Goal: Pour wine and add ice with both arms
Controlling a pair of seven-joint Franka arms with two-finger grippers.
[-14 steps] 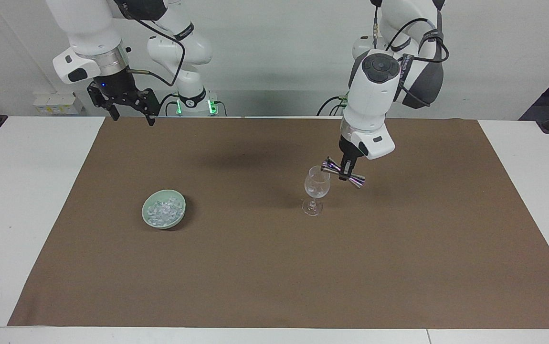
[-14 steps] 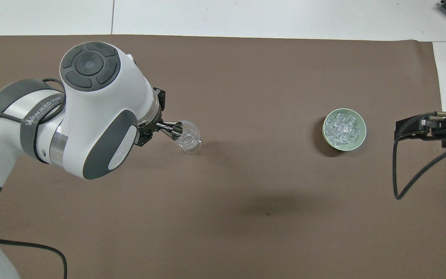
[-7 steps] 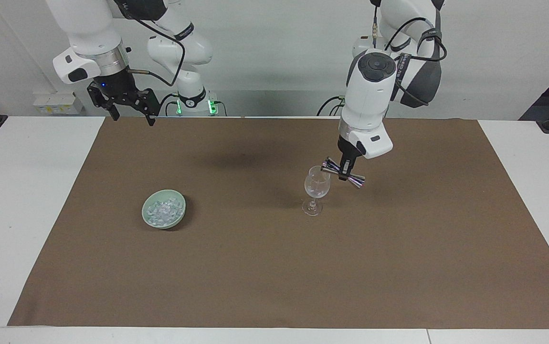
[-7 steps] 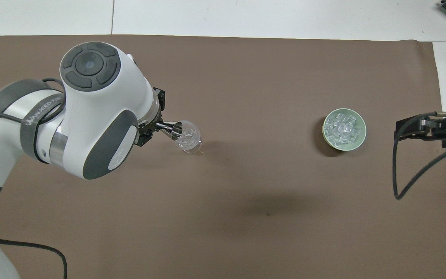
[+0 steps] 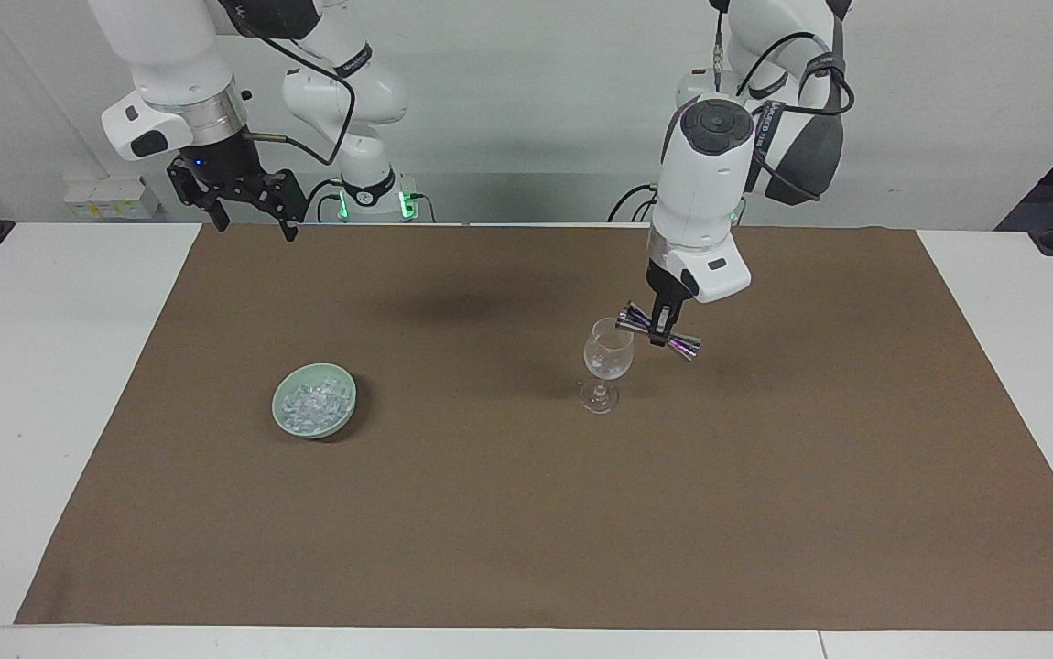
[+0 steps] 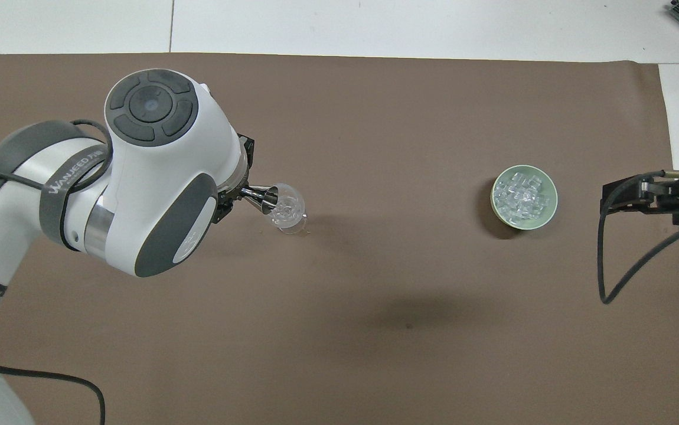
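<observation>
Left gripper (image 5: 664, 322) is clamping a metal jigger (image 5: 659, 330) at its waist, tilting one end over the wine glass (image 5: 607, 364) rim; glass contents unclear. Ice (image 5: 312, 404) is sitting heaped in the green bowl (image 5: 343, 424), well apart from the glass toward the right arm's end. Right gripper (image 5: 252, 218) is waiting w/ fingers spread, empty.

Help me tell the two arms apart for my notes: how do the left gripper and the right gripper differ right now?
The left gripper is shut on a shiny jigger; the right gripper is open and holds nothing. The left one tips its jigger at the rim of the wine glass; the right one waits high over the cloth's edge, not over the ice. Both are black two-finger grippers.
</observation>
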